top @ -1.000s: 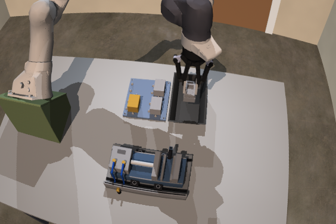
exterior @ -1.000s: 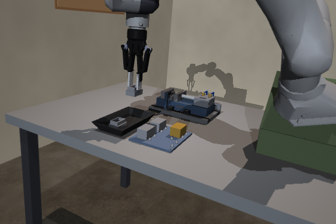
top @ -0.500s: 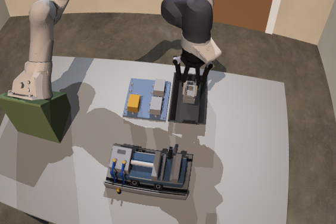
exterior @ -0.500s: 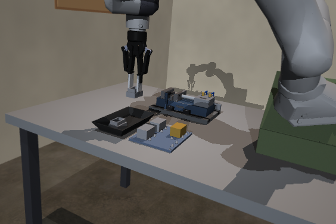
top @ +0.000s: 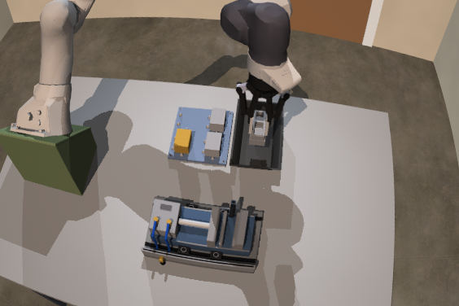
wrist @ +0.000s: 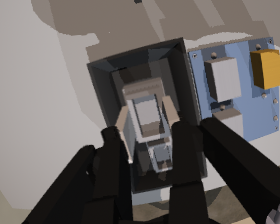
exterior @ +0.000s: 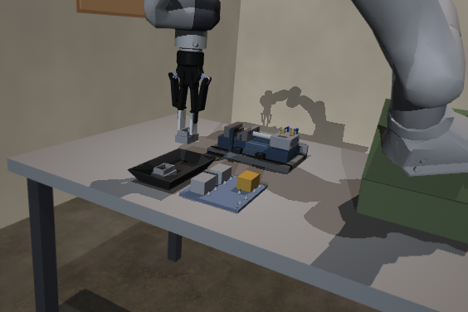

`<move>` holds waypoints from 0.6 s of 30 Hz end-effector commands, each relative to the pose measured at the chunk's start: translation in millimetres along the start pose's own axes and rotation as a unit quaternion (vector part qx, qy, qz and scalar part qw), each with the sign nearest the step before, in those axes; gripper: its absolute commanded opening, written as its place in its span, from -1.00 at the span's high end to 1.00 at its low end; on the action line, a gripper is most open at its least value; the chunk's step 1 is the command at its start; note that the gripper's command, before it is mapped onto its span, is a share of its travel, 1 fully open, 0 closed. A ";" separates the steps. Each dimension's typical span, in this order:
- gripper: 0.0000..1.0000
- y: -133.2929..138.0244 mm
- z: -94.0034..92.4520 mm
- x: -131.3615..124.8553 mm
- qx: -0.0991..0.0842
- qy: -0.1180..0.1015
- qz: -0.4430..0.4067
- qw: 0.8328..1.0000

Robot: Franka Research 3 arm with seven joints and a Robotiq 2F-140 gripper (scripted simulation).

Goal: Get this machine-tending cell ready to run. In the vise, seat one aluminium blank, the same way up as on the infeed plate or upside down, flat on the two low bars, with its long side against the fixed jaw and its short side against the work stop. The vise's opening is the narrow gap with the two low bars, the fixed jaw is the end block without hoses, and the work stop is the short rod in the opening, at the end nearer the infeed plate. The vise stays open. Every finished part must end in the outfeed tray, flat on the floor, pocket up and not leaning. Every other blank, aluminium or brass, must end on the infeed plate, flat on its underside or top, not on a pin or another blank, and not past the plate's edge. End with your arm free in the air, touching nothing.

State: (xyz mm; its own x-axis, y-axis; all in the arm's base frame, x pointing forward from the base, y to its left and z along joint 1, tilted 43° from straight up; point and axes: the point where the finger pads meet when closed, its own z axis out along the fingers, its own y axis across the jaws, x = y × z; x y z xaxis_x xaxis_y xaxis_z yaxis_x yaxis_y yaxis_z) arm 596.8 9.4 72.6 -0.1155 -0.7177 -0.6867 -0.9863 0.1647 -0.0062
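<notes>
The gripper (exterior: 187,134) is gripping a finished part (exterior: 187,138) above the outfeed tray (exterior: 146,177) — rigid, likely light metal — pinching its pocket walls, probably slick.

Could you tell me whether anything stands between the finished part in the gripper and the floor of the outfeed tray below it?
Mostly clear. The gripper holds a finished part in the air above the outfeed tray. One other finished part already lies on the tray floor, toward the near end in the exterior view; whether it sits directly under the held part is hard to judge.
</notes>
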 end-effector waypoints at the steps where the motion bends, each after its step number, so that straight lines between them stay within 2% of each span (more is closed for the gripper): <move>1: 1.00 -2.2 4.5 1.8 0.004 0.002 -0.003 1.000; 18: 1.00 -2.5 34.6 1.6 0.004 0.002 -0.003 1.000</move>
State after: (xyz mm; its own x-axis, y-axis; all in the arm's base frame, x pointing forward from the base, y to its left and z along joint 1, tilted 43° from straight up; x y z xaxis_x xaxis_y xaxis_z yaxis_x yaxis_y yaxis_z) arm 600.2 31.7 49.3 -0.1177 -0.7169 -0.6872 -0.9863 0.1649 -0.0030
